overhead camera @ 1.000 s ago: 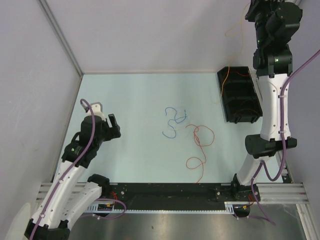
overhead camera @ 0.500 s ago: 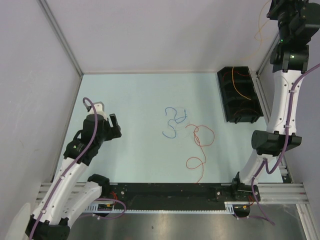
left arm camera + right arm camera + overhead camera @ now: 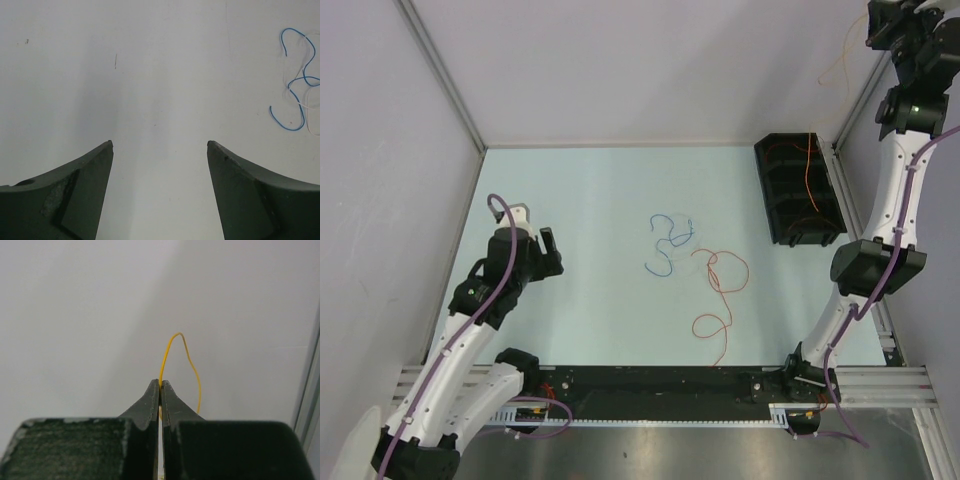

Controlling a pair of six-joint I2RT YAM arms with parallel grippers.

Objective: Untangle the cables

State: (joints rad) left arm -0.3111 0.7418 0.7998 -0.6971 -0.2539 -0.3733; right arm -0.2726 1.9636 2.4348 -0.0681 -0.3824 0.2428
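Observation:
A blue cable (image 3: 666, 243) lies curled at mid-table, and a red cable (image 3: 722, 285) loops just to its right. In the left wrist view the blue cable (image 3: 286, 126) shows at the far right. My left gripper (image 3: 542, 250) hovers over the table's left side, open (image 3: 160, 143) with nothing between its fingers. My right gripper (image 3: 882, 22) is raised high at the back right corner. It is shut (image 3: 160, 382) on a thin yellow cable (image 3: 198, 385), which arcs above the fingertips. That cable (image 3: 834, 72) hangs down toward the black tray (image 3: 778, 200).
The black tray stands at the back right of the table and holds orange wire (image 3: 808, 170). Pale walls and a metal corner post (image 3: 850, 100) close in the back and sides. The arm bases sit on a black rail (image 3: 650, 385) at the near edge.
My right arm has swung down and to the right, carrying the yellow cable over the tray. The left arm has barely moved.

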